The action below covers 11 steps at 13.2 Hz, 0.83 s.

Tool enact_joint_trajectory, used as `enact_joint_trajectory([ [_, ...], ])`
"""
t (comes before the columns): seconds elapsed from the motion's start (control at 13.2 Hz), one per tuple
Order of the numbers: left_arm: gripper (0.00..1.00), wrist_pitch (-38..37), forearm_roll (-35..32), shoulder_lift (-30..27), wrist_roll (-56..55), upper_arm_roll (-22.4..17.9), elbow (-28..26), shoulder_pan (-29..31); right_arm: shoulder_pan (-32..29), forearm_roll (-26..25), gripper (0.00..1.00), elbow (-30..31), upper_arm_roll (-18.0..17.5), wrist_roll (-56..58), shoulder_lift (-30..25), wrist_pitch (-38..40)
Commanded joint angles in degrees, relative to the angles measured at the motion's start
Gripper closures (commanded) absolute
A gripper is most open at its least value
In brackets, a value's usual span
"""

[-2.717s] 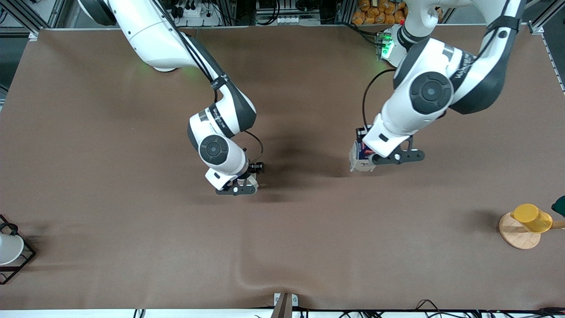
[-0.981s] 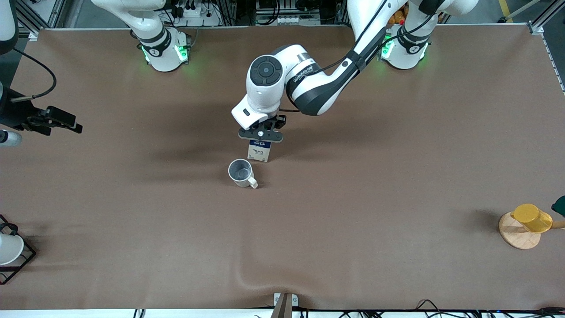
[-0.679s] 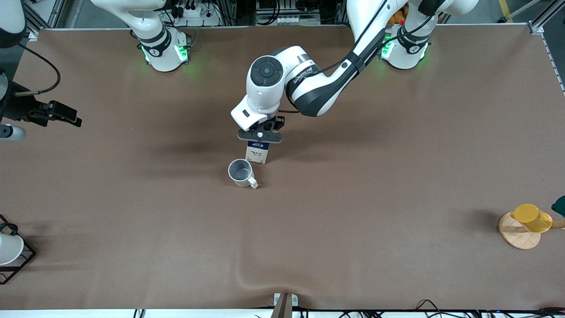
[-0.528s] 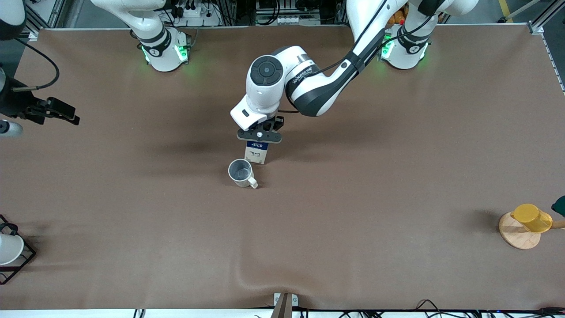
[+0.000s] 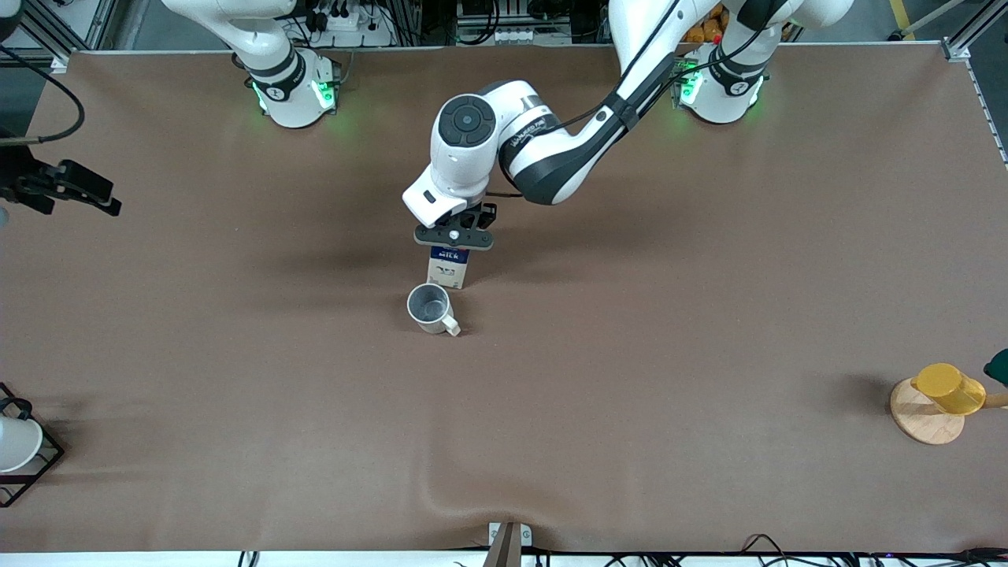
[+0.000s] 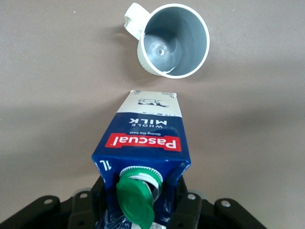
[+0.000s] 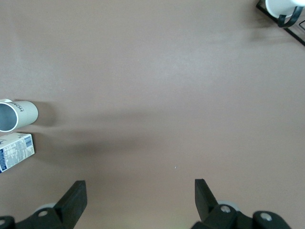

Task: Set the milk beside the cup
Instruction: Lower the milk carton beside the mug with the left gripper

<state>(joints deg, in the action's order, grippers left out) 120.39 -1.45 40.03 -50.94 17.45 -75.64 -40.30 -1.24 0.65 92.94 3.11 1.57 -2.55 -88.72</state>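
Observation:
The milk [image 5: 447, 266], a dark blue carton with whitish lower sides, stands upright in my left gripper [image 5: 454, 236], which is opening around its top. In the left wrist view the green cap [image 6: 137, 200] hangs open between my fingers [image 6: 185, 206], above the carton's blue face [image 6: 143, 143]. The cream-white cup [image 5: 429, 307] stands just nearer the front camera than the milk, a small gap apart, with its grey inside showing [image 6: 174, 40]. I cannot tell whether the carton's base touches the table. My right gripper [image 5: 79, 189] is open and empty [image 7: 138, 198], up over the right arm's end of the table.
A yellow cup [image 5: 949, 388] hangs on a wooden mug stand with a round base at the left arm's end, nearer the front camera. A black wire rack [image 5: 35, 465] with a white cup [image 5: 14, 442] stands at the right arm's end. The brown mat has a ripple [image 5: 441, 492].
My left gripper carried the milk from nearer the left arm's end to beside the cup. My right gripper left the cup and drew back to the right arm's end.

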Motion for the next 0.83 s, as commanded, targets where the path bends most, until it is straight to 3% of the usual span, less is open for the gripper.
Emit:
enact_joint_trajectory([
  [0.0, 0.0, 0.55, -1.01, 0.93, -0.39, -0.22, 1.46, -0.39, 0.36, -1.27, 0.0, -2.93, 0.14, -0.69, 0.44, 3.46],
  [0.3, 0.0, -0.5, -1.01, -0.65, -0.3, -0.22, 1.46, 0.05, 0.01, -0.65, 0.0, -3.64, 0.4, -1.13, 1.31, 1.72],
  [0.75, 0.0, -8.66, -0.75, -8.28, -0.39, -0.13, 1.46, 4.25, 0.54, -1.44, 0.0, -3.73, 0.05, -1.22, 2.46, 0.57],
])
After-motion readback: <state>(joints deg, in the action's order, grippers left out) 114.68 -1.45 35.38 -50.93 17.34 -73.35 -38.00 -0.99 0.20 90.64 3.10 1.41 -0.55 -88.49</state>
